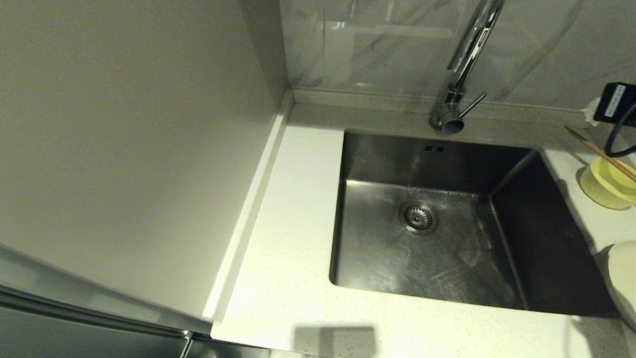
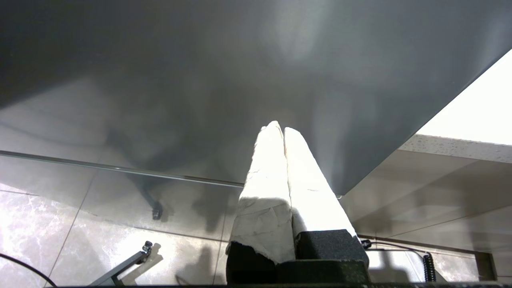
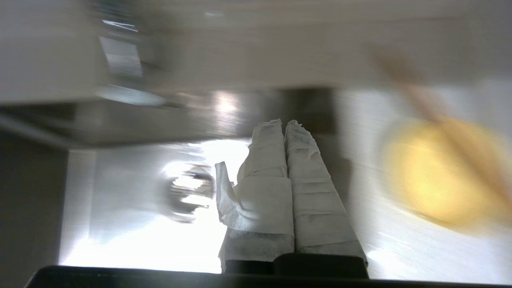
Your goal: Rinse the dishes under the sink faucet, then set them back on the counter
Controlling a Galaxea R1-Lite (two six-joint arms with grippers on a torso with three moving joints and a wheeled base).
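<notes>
The pale yellow-green bowl (image 1: 608, 186) sits on the counter (image 1: 293, 209) right of the sink (image 1: 377, 154), with the brown chopsticks (image 1: 601, 153) lying across its rim. The cream plate (image 1: 623, 278) shows partly at the right edge. The chrome faucet (image 1: 467, 59) stands behind the basin. Only my right gripper shows in the head view. My right gripper (image 3: 285, 123) is shut and empty, hovering over the sink's right side, with the bowl (image 3: 436, 176) and chopsticks (image 3: 416, 96) blurred beside it. My left gripper (image 2: 282, 127) is shut and empty, parked low in front of a grey cabinet face.
The drain strainer (image 1: 418, 217) lies in the basin floor. My black right gripper with a cable (image 1: 616, 102) shows at the upper right of the head view. A tall beige panel (image 1: 124, 124) walls off the counter's left side. The marble wall (image 1: 387, 44) rises behind the faucet.
</notes>
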